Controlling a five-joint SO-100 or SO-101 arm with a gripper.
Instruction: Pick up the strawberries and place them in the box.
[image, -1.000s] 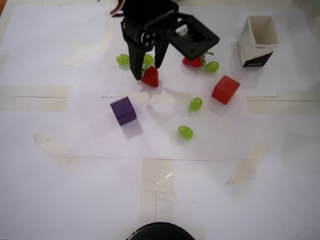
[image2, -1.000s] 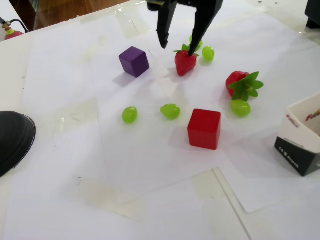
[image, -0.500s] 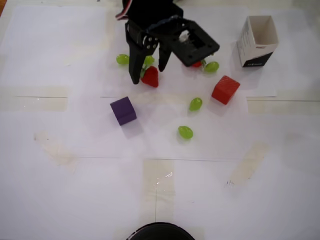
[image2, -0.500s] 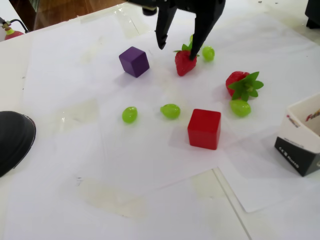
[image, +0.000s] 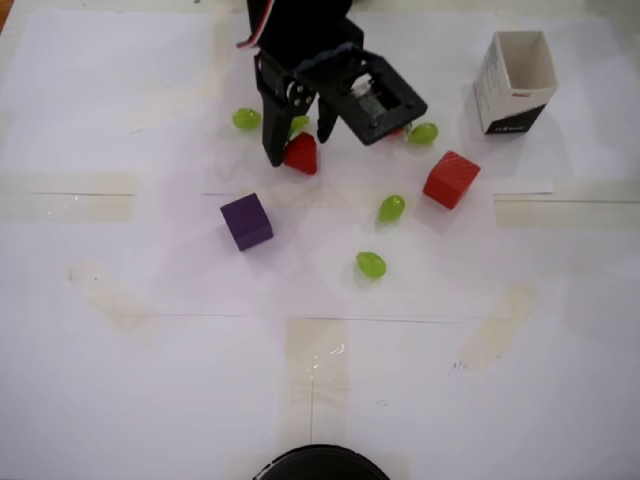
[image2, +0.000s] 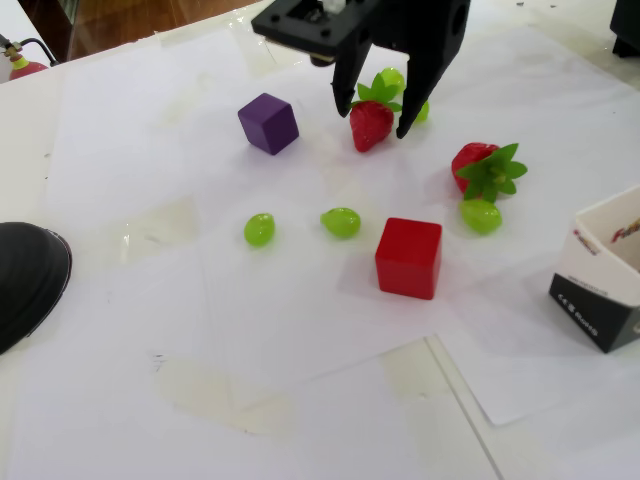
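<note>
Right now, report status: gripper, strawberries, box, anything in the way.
Gripper open, jaws straddling near strawberry, not closed on it. Second strawberry on the paper, a green grape touching it. Box upright, open, empty. Red cube sits toward the box.

End effector (image: 298, 148) open, fingers straddling one strawberry (image: 301, 155) on the surface. Second strawberry mostly hidden under the arm. Box (image: 515, 80) upright at upper right, well apart.
</note>
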